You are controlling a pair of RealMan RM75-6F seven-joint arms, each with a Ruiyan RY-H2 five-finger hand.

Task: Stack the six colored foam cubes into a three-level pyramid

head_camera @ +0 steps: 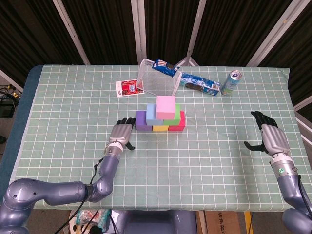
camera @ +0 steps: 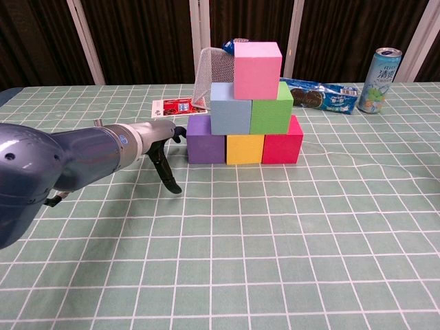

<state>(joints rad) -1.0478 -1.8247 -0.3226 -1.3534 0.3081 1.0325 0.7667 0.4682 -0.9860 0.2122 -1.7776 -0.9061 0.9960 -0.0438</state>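
Observation:
Six foam cubes stand as a pyramid mid-table. The bottom row is purple [camera: 199, 139], yellow [camera: 245, 148] and red [camera: 282, 146]. Light blue [camera: 230, 108] and green [camera: 271, 110] sit above them, and a pink cube [camera: 257, 60] [head_camera: 165, 106] tops the stack. My left hand [head_camera: 121, 131] [camera: 163, 144] lies just left of the purple cube, fingers spread, its fingertips right by the cube's left face; contact cannot be told. It holds nothing. Far to the right, my right hand [head_camera: 268, 135] hovers open with nothing in it, seen only in the head view.
Behind the pyramid stands a mesh basket [head_camera: 156, 80] [camera: 210, 72] with a snack pack on its rim. A cookie packet [head_camera: 200, 85] [camera: 323, 96], a drink can [head_camera: 231, 82] [camera: 379, 71] and a red card [head_camera: 127, 87] [camera: 177, 106] lie at the back.

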